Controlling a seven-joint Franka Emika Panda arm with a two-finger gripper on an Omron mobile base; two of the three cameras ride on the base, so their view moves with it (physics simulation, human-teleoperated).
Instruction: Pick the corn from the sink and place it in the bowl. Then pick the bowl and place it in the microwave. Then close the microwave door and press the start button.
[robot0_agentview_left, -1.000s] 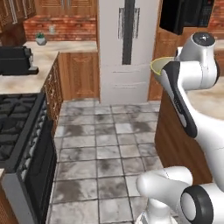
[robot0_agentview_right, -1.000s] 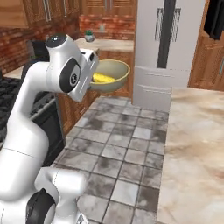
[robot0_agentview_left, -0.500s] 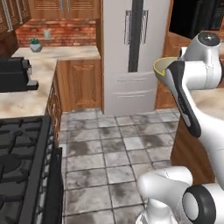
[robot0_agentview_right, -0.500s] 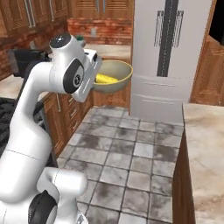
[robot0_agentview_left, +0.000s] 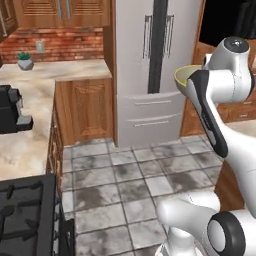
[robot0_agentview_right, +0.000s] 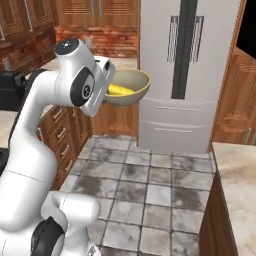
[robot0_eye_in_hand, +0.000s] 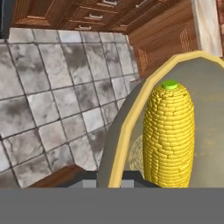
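Observation:
The yellow-green bowl (robot0_agentview_right: 131, 89) hangs in the air at chest height, with my gripper (robot0_agentview_right: 109, 90) shut on its near rim. The yellow corn (robot0_agentview_right: 120, 90) lies inside it. In the hand view the corn (robot0_eye_in_hand: 169, 131) fills the bowl's pale inside beside the rim (robot0_eye_in_hand: 127, 120), green end pointing away. From the left base view just the bowl's edge (robot0_agentview_left: 186, 76) shows past my arm. The microwave (robot0_agentview_left: 226, 20) is a black box high at the right, above and beyond the bowl. The sink is out of view.
A grey steel fridge (robot0_agentview_left: 150, 70) stands straight ahead in wooden cabinetry. A black stove (robot0_agentview_left: 25, 215) and a counter with a coffee machine (robot0_agentview_left: 12, 116) lie to the left. A marble counter corner (robot0_agentview_right: 237, 200) is near on the right. Tiled floor (robot0_agentview_right: 150, 185) lies between.
The whole picture has shifted as the base drove and turned: the fridge now sits central and larger. The bowl with the corn stays in the same grip.

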